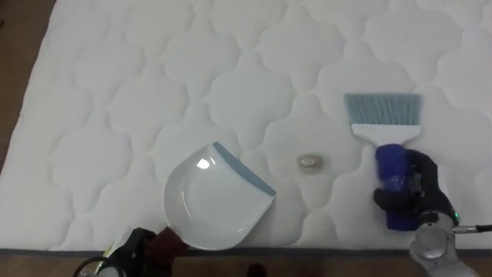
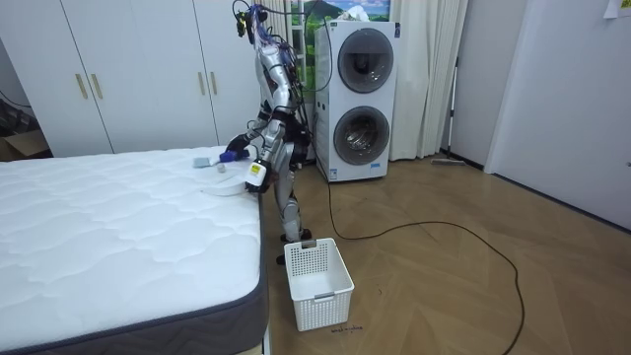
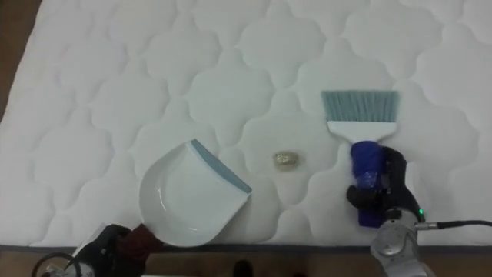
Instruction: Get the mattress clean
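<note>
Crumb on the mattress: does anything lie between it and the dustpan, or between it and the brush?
Nothing visible does. The crumb lies on bare mattress, the dustpan to its left with the blue lip facing it, the brush up to its right. The left hand grips the dustpan's handle, the right hand is closing on the brush's.

The white quilted mattress (image 1: 115,92) carries, near its front edge, a white dustpan (image 1: 211,201) with a blue lip on the left, a small pale crumpled scrap (image 1: 310,162) in the middle and a blue-handled brush (image 1: 384,123) on the right, each apart from the others.
</note>
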Controlling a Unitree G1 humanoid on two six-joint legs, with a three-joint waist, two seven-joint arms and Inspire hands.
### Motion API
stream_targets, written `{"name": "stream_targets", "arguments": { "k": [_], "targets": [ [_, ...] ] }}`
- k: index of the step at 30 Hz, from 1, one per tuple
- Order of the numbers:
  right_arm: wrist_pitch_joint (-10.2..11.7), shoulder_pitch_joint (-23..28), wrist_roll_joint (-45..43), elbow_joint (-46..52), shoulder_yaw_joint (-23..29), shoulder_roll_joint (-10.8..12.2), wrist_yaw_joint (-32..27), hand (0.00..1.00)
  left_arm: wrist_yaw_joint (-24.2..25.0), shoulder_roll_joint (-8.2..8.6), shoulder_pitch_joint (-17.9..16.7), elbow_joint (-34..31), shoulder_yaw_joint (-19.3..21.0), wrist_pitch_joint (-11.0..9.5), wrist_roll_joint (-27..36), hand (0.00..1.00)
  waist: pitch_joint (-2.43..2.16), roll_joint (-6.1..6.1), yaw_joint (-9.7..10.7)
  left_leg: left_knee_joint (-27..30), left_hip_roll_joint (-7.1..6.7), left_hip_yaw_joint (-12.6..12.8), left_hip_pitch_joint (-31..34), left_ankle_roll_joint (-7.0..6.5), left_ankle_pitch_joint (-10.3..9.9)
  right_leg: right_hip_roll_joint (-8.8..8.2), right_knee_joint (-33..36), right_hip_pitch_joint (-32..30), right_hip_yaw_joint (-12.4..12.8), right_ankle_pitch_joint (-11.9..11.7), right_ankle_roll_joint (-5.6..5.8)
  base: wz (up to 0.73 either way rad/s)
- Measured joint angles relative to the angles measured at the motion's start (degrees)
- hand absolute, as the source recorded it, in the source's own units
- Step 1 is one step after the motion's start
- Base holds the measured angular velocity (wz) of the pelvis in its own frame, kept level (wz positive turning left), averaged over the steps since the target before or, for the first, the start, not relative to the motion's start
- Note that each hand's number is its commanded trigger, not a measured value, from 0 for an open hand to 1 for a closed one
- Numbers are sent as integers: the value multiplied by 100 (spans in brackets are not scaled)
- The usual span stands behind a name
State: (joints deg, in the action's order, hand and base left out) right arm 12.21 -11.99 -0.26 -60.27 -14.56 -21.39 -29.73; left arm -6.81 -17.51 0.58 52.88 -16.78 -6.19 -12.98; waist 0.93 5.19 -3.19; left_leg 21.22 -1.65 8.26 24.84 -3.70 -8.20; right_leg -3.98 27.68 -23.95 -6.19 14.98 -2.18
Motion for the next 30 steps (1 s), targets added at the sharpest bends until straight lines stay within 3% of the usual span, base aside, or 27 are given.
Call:
{"name": "stream_targets", "arguments": {
  "k": [8,25,28,30],
  "targets": [
    [-243,-1,46,-231,-110,-75,-7,100,-15,0,50,3,-42,63,-2,100,17,-24,-16,19,1,4,26,0,0,-6,-10,-2,-28,13,-3,1],
    [-300,-30,684,-483,219,110,105,100,-53,-46,117,1,-30,89,-27,100,52,-80,38,42,4,43,62,0,0,-17,4,-37,-30,15,3,0],
    [-309,-36,591,-519,244,115,112,100,-53,-113,122,-74,-21,99,-145,100,42,-106,57,40,0,37,63,0,1,-21,13,-42,-31,16,3,0],
    [-371,-112,367,-529,244,91,164,100,-53,-259,104,-299,-19,176,-288,100,45,-172,99,41,-2,36,104,-2,2,-27,42,-100,-30,17,2,0]
  ]
}}
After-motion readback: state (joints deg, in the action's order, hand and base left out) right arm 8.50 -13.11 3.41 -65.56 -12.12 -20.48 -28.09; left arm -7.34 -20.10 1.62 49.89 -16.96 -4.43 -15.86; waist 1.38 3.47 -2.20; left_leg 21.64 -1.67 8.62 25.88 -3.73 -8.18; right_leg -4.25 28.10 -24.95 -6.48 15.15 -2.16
